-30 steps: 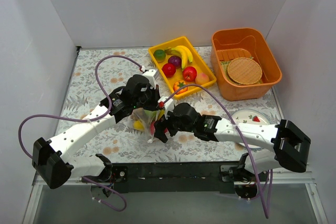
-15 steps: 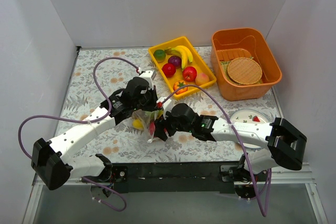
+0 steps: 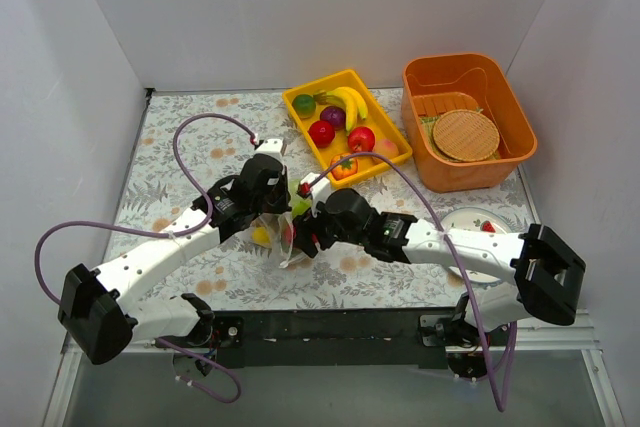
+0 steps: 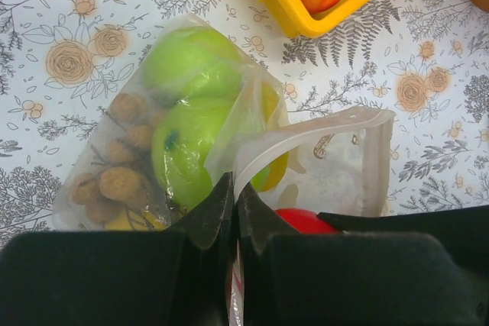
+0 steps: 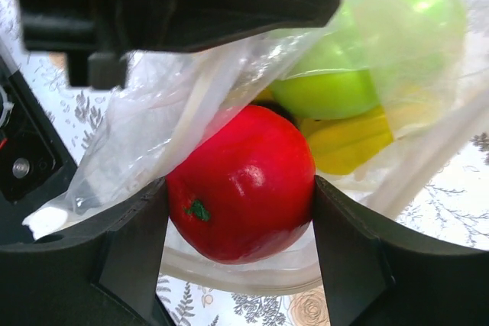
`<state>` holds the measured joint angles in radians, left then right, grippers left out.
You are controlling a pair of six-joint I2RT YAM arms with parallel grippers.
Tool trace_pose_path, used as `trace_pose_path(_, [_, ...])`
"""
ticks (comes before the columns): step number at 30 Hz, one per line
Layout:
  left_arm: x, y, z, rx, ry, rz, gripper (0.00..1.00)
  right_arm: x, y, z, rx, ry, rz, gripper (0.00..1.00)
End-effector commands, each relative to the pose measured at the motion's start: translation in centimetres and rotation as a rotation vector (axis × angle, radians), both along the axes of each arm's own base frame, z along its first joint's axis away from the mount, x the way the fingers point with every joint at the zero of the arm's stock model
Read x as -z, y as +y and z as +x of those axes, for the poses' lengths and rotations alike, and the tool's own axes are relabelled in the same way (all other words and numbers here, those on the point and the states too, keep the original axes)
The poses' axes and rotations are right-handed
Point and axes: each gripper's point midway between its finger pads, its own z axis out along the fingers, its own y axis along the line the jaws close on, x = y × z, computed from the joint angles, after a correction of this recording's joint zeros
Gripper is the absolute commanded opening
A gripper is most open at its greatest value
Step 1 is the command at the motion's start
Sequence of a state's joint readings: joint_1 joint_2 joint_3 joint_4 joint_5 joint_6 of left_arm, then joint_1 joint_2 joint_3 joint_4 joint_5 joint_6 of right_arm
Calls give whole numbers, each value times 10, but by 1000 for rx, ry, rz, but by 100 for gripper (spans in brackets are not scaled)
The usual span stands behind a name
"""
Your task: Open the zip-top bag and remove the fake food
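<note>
The zip-top bag [image 4: 336, 173] lies mid-table between the arms with its mouth gaping, so the opening looks done. Left gripper [image 4: 233, 192] pinches the bag's film tight. Right gripper [image 5: 238, 215] is inside the mouth, clamped around the red piece [image 5: 241, 173]. The rest of the fake food [image 3: 262, 236] sits bagged: green apple [image 4: 183, 150], brown bunch [image 4: 114, 169], yellow bits [image 5: 348, 143]. Removal is just starting, I'd say.
</note>
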<state>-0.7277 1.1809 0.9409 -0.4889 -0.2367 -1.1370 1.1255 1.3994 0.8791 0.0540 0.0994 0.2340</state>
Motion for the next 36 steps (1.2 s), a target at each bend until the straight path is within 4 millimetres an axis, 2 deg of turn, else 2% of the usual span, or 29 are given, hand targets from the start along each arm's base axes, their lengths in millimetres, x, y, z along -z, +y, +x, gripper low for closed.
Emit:
trace_pose_path(1, [-11, 17, 9, -51, -62, 24, 0, -40, 7, 28, 65, -57, 90, 49])
trace_pose_path(5, [-3, 33, 17, -111, -45, 49, 0, -65, 19, 33, 33, -77, 132, 49])
trace_pose_path(8, [1, 48, 21, -149, -22, 47, 0, -67, 29, 34, -1, -71, 127, 47])
trace_pose_path(12, [3, 69, 29, -198, -15, 28, 0, -81, 40, 40, -10, -80, 149, 46])
trace_pose_path(15, [6, 75, 34, -209, -7, 26, 0, -84, 44, 46, -17, -74, 156, 46])
trace_pose_path(19, [7, 76, 45, -224, -4, 13, 0, -99, 53, 51, -39, -71, 182, 44])
trace_pose_path(22, [11, 76, 53, -227, 11, 8, 0, -108, 52, 58, -33, -70, 198, 43])
trace_pose_path(31, [27, 81, 65, -243, 65, 1, 0, -127, 24, 90, 14, -56, 250, 42])
trace_pose_path(34, [31, 82, 68, -244, 79, 6, 0, -129, 11, 106, 51, -64, 251, 42])
trace_pose_path(36, [32, 85, 68, -249, 83, 5, 0, -128, -5, 124, 94, -64, 252, 42])
